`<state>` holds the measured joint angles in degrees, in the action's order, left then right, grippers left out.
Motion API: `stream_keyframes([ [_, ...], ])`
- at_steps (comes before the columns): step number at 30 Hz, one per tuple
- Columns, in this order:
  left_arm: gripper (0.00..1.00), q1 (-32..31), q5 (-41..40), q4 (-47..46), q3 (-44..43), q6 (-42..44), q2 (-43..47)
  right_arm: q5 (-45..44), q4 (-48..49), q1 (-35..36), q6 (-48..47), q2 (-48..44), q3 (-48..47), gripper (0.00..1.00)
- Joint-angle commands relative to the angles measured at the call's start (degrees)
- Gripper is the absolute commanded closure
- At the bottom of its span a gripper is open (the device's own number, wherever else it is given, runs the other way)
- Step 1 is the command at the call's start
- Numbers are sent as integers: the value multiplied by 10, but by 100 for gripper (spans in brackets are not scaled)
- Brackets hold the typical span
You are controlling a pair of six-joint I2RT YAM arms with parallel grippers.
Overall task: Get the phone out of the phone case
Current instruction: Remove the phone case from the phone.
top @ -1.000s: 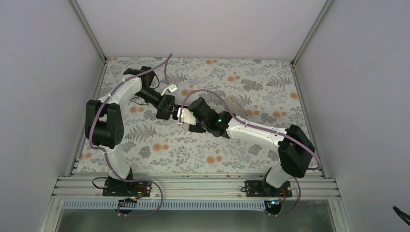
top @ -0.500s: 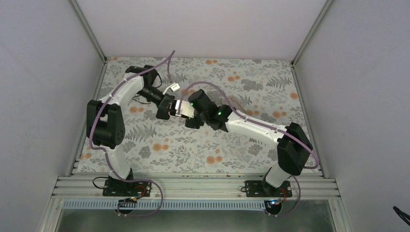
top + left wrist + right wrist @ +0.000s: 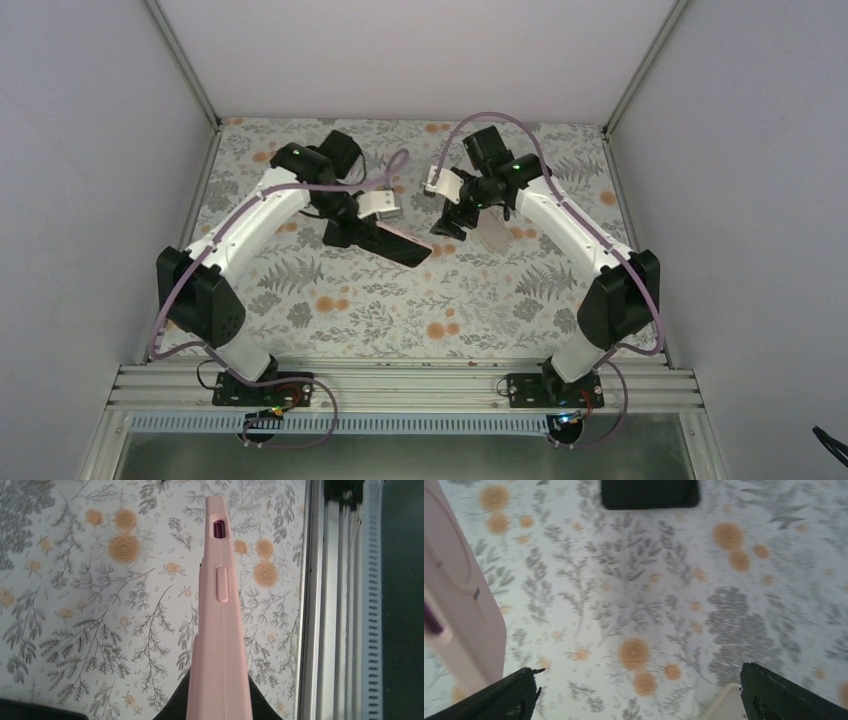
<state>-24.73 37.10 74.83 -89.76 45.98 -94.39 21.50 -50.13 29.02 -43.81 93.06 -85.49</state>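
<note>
The left fingers (image 3: 175, 711) are clamped on one end of the pink case (image 3: 220, 630), held edge-on over the floral counter (image 3: 400, 310). Seen from above, its upper face is black: the phone (image 3: 395, 243), in the case. The right fingers (image 3: 784, 695) are spread wide and hold nothing, just beside a pale pink slab (image 3: 459, 590) lying on the counter.

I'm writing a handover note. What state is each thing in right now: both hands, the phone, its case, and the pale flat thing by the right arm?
left hand: shut, gripping the phone case by one end.
right hand: open, empty.
phone case: held in the left hand, phone inside.
phone: in the case, dark face up, not yet out.
pale pink slab: lying flat, unheld, beside the right hand.
</note>
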Motion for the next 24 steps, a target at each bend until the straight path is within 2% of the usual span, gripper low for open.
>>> stream_keyframes([
  [1, 98, -56, -114, -29, -1, -6, 24, 69, -88, 5, -43, 41, -18, 2],
  [10, 98, -76, -193, -53, -5, -31, 23, 93, -141, 5, -82, 51, 8, 8],
  [20, 98, -115, -161, -33, -36, -29, 28, 96, -103, 7, -71, 66, 14, 9],
  [24, 98, -124, -152, -21, -57, -27, 31, 95, -105, 7, -77, 80, 5, 13],
])
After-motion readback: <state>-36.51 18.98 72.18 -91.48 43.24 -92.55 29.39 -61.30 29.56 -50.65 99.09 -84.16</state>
